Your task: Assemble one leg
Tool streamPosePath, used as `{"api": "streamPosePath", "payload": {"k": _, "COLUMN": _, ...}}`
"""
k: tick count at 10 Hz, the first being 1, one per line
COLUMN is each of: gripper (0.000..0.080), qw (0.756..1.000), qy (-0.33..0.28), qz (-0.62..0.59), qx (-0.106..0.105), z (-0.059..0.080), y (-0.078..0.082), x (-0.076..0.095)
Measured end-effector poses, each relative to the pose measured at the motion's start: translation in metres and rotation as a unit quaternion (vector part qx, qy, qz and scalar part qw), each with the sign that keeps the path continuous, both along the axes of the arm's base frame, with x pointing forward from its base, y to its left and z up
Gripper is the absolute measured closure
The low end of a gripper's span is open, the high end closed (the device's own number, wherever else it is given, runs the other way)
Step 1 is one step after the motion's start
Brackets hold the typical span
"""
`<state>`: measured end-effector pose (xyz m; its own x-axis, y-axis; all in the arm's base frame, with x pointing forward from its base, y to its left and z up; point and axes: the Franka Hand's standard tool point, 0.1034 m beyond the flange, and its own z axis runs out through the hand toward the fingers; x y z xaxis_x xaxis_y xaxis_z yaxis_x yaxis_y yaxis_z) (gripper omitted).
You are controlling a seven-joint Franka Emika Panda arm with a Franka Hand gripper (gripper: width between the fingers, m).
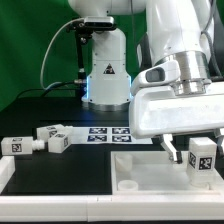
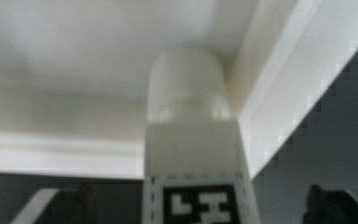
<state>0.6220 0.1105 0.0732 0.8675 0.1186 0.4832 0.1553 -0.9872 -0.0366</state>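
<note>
My gripper (image 1: 198, 150) hangs at the exterior view's right and is open around a leg (image 1: 201, 160), a small white block with a black-and-white tag. The leg stands upright in the right corner of the white tray-like piece (image 1: 140, 160). In the wrist view the leg (image 2: 194, 120) runs from between my gripper's (image 2: 194, 210) dark fingertips (image 2: 44, 205) towards the inner corner of the tray's raised rim (image 2: 274, 50). Its rounded end lies close to that corner; I cannot tell whether it touches.
Three more tagged legs (image 1: 17, 146) (image 1: 53, 137) lie on the black table at the exterior view's left. The marker board (image 1: 105, 133) lies behind the tray. The robot base (image 1: 105, 70) stands at the back before a green curtain.
</note>
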Motion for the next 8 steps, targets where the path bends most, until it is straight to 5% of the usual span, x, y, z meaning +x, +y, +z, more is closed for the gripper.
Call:
{"api": "streamPosePath", "payload": {"k": 2, "gripper": 0.0156, "qw": 0.999, "qy": 0.032, "qz": 0.003, "qx": 0.002, "z": 0.01, "y": 0.0, "x": 0.004}}
{"api": "streamPosePath", "payload": {"k": 4, "gripper": 0.0151, "qw": 0.992, "qy": 0.126, "qz": 0.008, "qx": 0.006, "z": 0.013, "y": 0.0, "x": 0.008}}
{"api": "streamPosePath", "payload": {"k": 8, "gripper": 0.015, "qw": 0.97, "qy": 0.242, "qz": 0.009, "qx": 0.01, "z": 0.002, "y": 0.001, "x": 0.017}}
